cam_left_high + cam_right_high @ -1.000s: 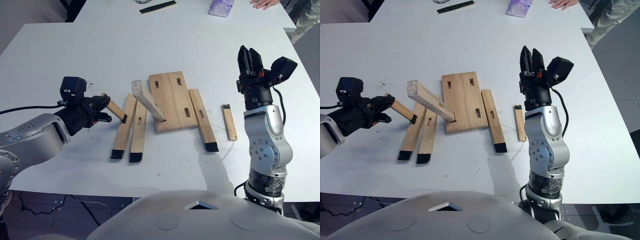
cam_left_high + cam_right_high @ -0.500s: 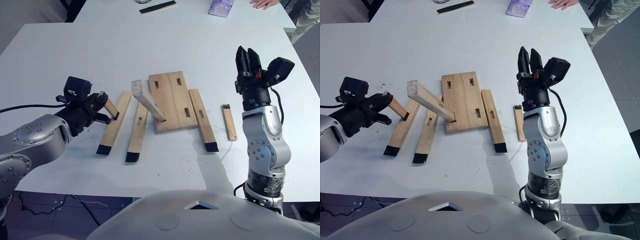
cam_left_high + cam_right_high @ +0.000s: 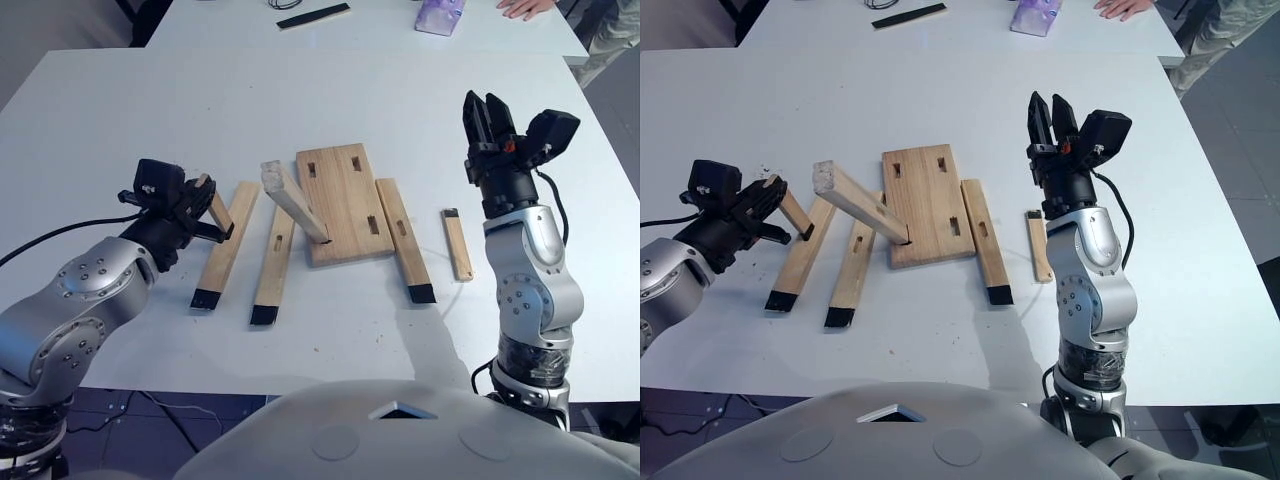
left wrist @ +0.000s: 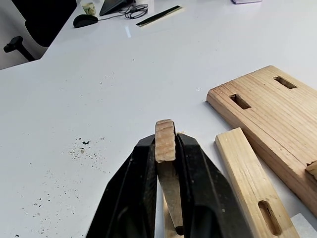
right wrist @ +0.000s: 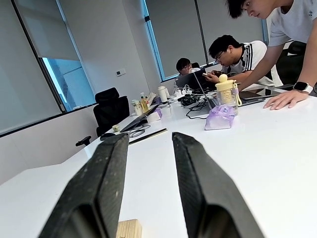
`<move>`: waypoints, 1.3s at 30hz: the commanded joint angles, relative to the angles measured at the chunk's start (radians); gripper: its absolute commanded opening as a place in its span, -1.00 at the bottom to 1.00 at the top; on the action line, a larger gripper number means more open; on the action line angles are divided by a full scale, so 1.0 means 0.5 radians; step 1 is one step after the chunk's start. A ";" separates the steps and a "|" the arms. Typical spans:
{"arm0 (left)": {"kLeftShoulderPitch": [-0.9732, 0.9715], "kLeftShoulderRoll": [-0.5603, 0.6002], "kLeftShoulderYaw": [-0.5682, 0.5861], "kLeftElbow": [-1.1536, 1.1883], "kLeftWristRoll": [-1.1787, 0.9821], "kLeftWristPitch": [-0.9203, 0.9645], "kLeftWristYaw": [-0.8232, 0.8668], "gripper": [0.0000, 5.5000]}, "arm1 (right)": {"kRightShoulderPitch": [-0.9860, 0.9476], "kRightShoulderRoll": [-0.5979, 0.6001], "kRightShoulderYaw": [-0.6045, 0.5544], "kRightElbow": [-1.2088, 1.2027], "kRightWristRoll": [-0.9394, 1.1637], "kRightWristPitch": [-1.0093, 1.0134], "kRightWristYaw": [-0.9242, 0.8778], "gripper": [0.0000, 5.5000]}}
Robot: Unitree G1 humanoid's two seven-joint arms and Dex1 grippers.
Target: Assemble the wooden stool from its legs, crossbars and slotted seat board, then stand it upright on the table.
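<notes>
The left arm lies low over the near left part of the white table (image 3: pixel 300 100), forearm bent in toward the parts. Its left gripper (image 3: pixel 207 212) is closed tight on a short crossbar (image 4: pixel 165 135), the black fingers (image 4: pixel 141 173) pressing its two flat faces. The crossbar is a small pale wood stick, held tilted. Its upper end pokes out above the fingertips and its lower end comes down onto the leftmost leg (image 3: pixel 228 245). Whether it sits in that leg's slot cannot be told.

The right arm stands upright at the near right, elbow low and wrist high. The right gripper (image 3: pixel 484 105) points about level, well above the table. Its two dark, ribbed fingers (image 5: pixel 101 188) are parted by a moderate gap with nothing between them.

The seat board (image 3: pixel 345 200) lies flat at the middle of the table, a thick rectangular slab of light, grained wood with four small rectangular slots. One leg (image 3: pixel 293 200) is planted in the near left slot and leans up toward the left, its rough-cut end uppermost. A second leg (image 3: pixel 272 262) lies flat just left of the board beside the leftmost one. A third leg (image 3: pixel 404 238) lies along the board's right edge. Each lying leg is a flat pale bar with a slot cut through it and a black near end. A second short crossbar (image 3: pixel 458 243) lies flat right of the third leg.
</notes>
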 commanded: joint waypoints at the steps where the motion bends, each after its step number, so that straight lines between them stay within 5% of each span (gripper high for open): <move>1: 0.488 -0.086 -0.038 -0.016 0.176 0.103 -0.092 -0.84 | -0.042 -0.028 -0.024 0.019 0.008 0.034 0.025 -0.42; 11: 0.728 -0.376 -0.104 0.130 0.640 -0.228 -0.238 -0.84 | -0.127 -0.102 -0.036 0.107 0.017 0.052 0.122 -0.42; 28: 0.284 -0.590 -0.065 0.327 0.960 -0.336 -0.381 -0.84 | -0.267 -0.154 -0.033 0.174 0.024 0.105 0.210 -0.42; 39: 0.079 -0.675 0.002 0.379 1.033 -0.302 -0.467 -0.15 | -0.300 -0.153 -0.034 0.192 0.016 0.096 0.225 -0.42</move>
